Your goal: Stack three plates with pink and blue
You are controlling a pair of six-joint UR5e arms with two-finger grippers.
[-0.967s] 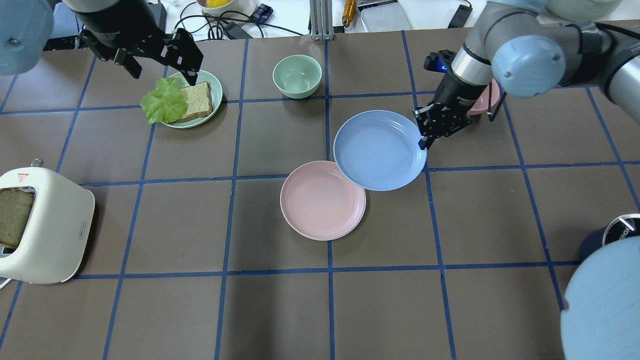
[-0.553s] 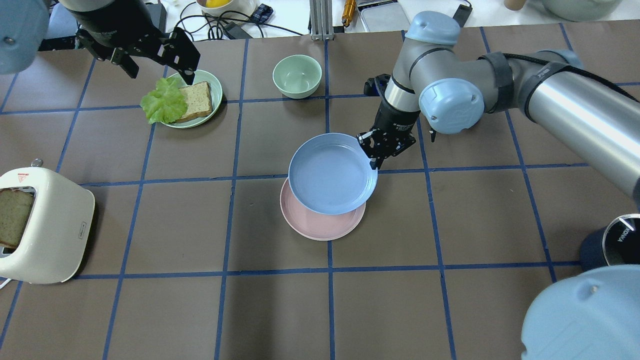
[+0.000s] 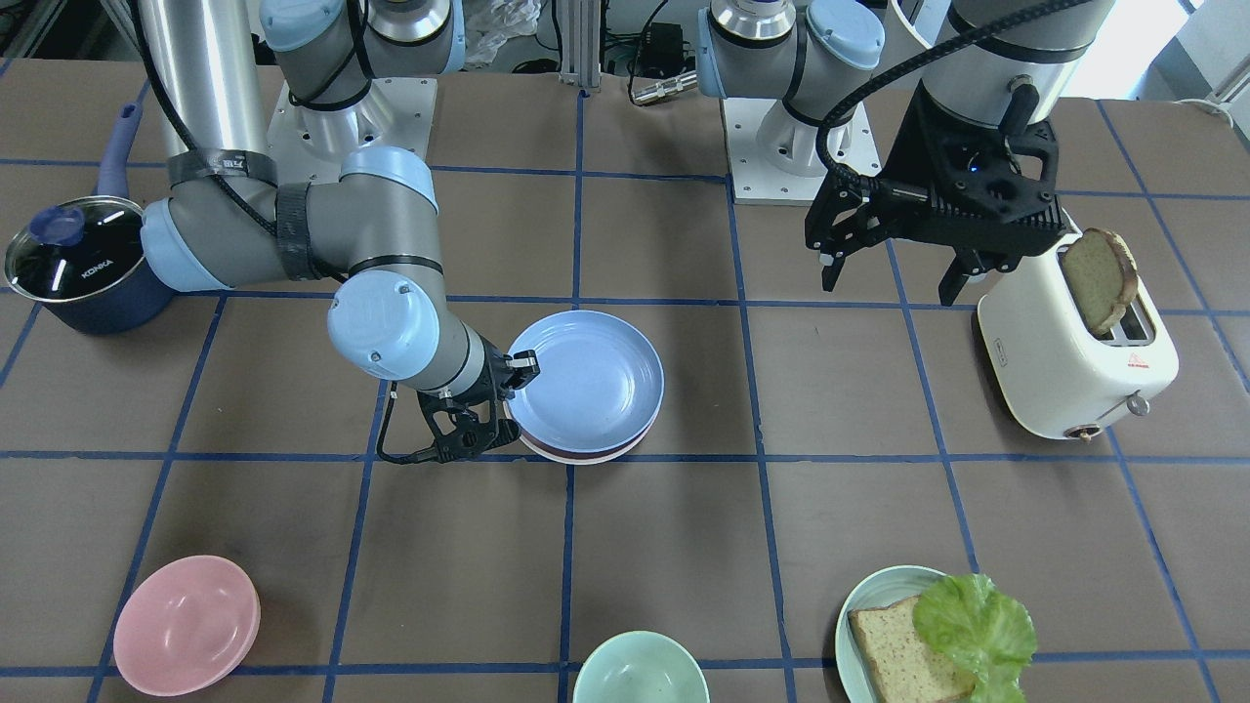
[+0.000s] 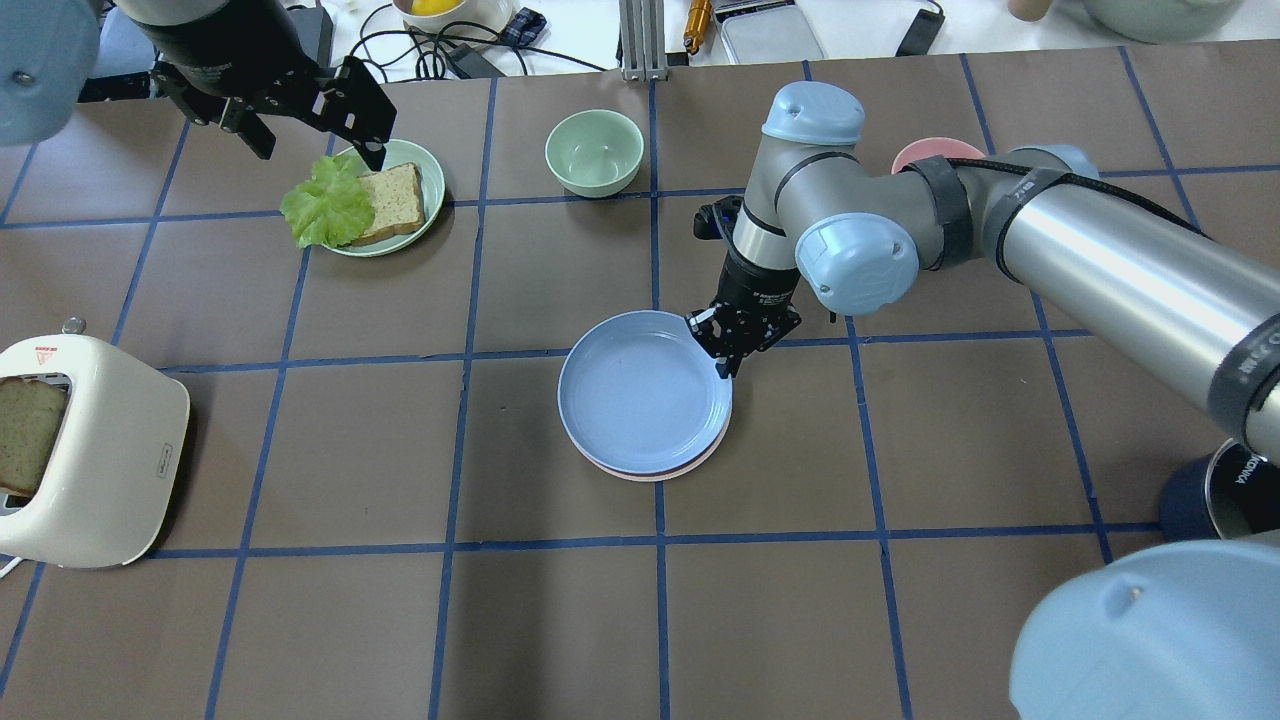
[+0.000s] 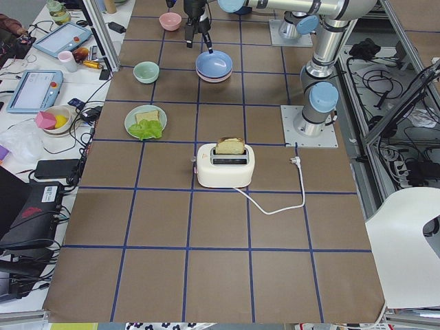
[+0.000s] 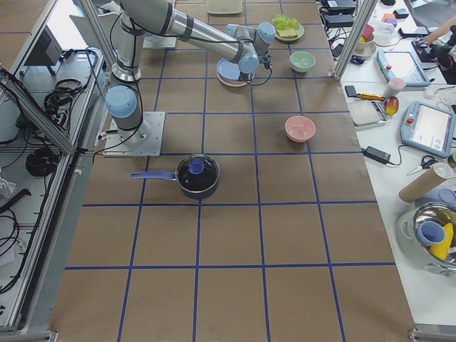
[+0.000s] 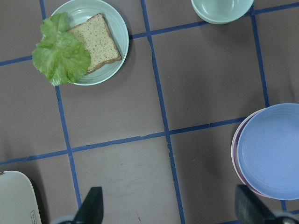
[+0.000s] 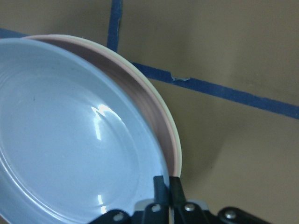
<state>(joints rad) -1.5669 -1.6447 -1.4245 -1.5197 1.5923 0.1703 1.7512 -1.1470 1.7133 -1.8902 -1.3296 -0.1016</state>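
The periwinkle blue plate [image 4: 640,392] lies over the pale pink plate [image 4: 690,467] at the table's middle and covers nearly all of it. Only a pink crescent shows at the near right. My right gripper [image 4: 728,362] is shut on the blue plate's far right rim, and the right wrist view shows its fingers [image 8: 161,186] pinching that rim. In that view a whitish edge [image 8: 174,135] runs under the pink rim [image 8: 154,116]; I cannot tell whether it is the white plate. My left gripper [image 4: 318,148] is open and empty, above bare table.
A teal plate [image 4: 432,180] with bread and lettuce sits far left, and a green bowl [image 4: 594,150] far centre. The pink bowl [image 3: 186,625] is partly hidden behind my right arm. A toaster [image 4: 90,450] with bread stands near left. A dark pot [image 3: 73,259] stands near right.
My right gripper has carried the blue plate left and nearer, from beside the pink plate to over it, and lower. My left gripper has barely moved.
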